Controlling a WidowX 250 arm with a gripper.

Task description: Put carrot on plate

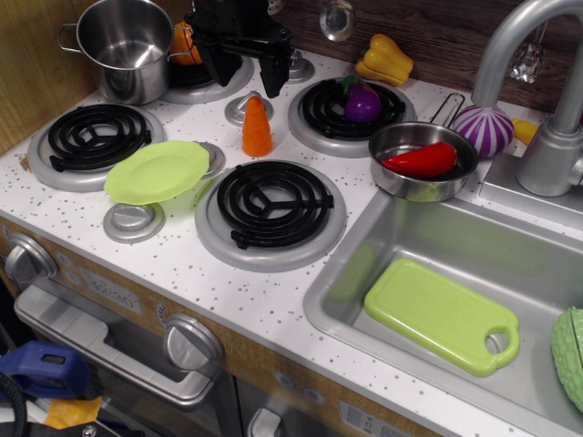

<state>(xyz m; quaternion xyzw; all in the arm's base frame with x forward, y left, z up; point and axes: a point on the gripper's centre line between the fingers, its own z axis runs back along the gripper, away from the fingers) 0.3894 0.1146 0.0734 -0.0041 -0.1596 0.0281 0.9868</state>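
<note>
Here the carrot [258,127] stands upright on the white speckled bench [273,300], in the middle between the four burners. The black pincer [244,73] hangs just behind and above it, jaws spread apart and gripping nothing. The plate [157,172] lies to the carrot's left, near it but apart, partly over the edge of the front-left burner [96,137].
</note>
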